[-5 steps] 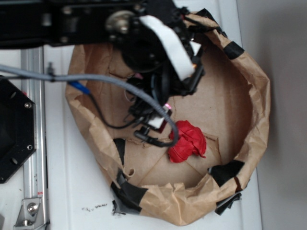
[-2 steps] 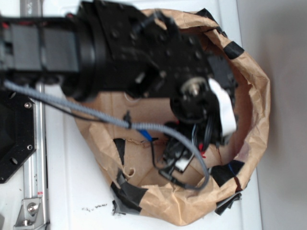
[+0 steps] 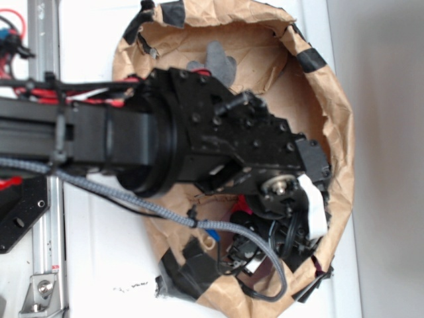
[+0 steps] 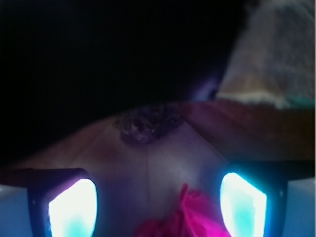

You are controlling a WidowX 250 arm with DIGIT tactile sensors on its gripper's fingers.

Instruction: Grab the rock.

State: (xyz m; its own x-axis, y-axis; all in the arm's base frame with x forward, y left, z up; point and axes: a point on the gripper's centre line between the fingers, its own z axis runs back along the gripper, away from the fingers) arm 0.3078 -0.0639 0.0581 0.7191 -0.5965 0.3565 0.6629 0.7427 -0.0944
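Rock [image 4: 180,219] sits low between the spread fingers of your tool [image 4: 157,202] on the floor of the paper-walled bin [image 3: 334,126], a bright red creased lump, so you are at the approach step and next need to descend and close.

Paper walls [image 3: 334,126] hem the claw [image 4: 157,202]; only the rock [image 4: 185,219] lies between its fingers.

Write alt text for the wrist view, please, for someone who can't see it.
Close, dim view from the gripper: the red rock sits low between two glowing fingers, which stand apart. Beyond lies brown paper floor with a dark blurred lump.
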